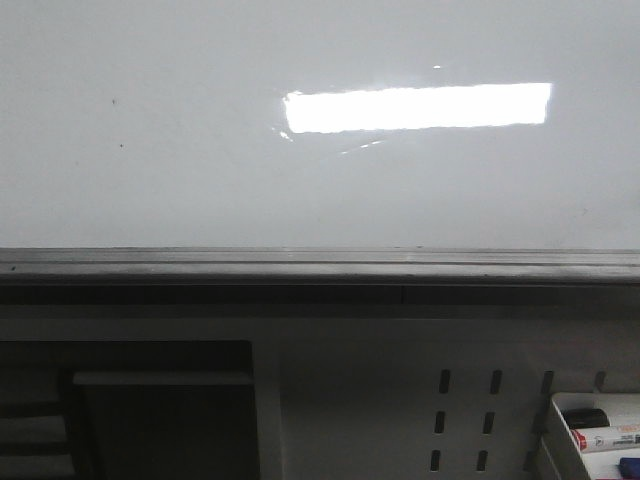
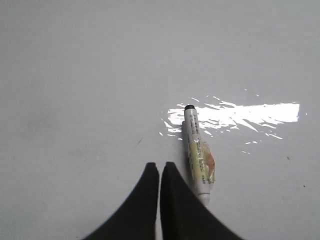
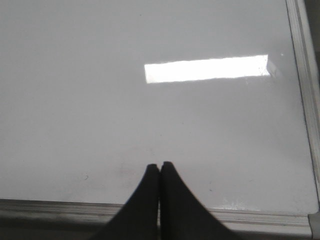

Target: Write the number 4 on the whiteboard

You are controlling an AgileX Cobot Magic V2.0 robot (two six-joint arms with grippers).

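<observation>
The whiteboard (image 1: 200,150) is a glossy white-grey board with a bright rectangular reflection and a dark grey ledge (image 1: 320,265) along its near edge. No drawn number 4 shows on it, only tiny dark specks. In the left wrist view a white marker (image 2: 197,150) with a black tip and a yellowish label lies flat on the board, just beside my left gripper (image 2: 159,165), which is shut and empty. My right gripper (image 3: 160,165) is shut and empty over the board (image 3: 150,125) near its framed edge (image 3: 75,206). Neither gripper shows in the front view.
Below the ledge is a dark grey slotted panel (image 1: 465,400). A white tray (image 1: 562,440) at the lower right holds markers (image 1: 608,438). A dark opening with a shelf (image 1: 160,400) sits at the lower left. The board's right frame (image 3: 306,75) shows in the right wrist view.
</observation>
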